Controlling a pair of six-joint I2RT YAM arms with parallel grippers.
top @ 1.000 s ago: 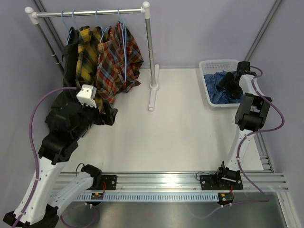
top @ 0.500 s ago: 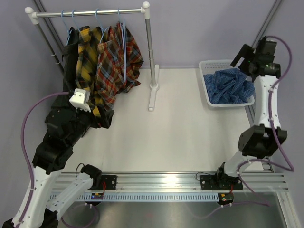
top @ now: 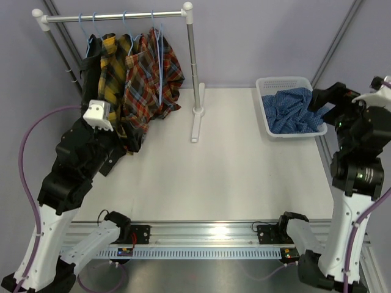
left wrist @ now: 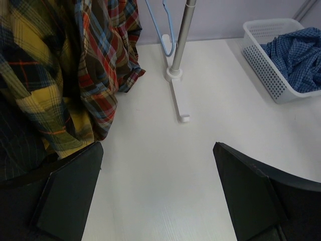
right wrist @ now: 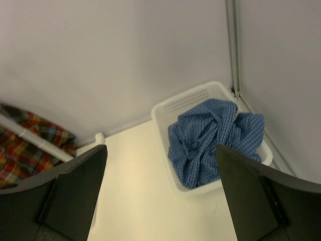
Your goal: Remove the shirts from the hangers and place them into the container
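Saw both sets of jaws spread wide, gripping nothing. Found blue check shirt (top: 294,110) heaped in container (top: 281,80) (far right of bench (top: 244,159)). Judged best to pinch red plaid shirt (top: 149,85) near shoulder, easing gently, sparing the rail (top: 116,16).

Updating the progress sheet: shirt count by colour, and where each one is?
Blue small-check cloth shirt, in the white perforated plastic basket: 1
Red-orange-navy plaid shirt, hanging on the white-and-metal rail: 1
Yellow-black plaid shirt, on the rail: 1
Black fine-lined shirt, on the rail: 1
Total: 4 shirts, 1 in the basket and 3 hanging.
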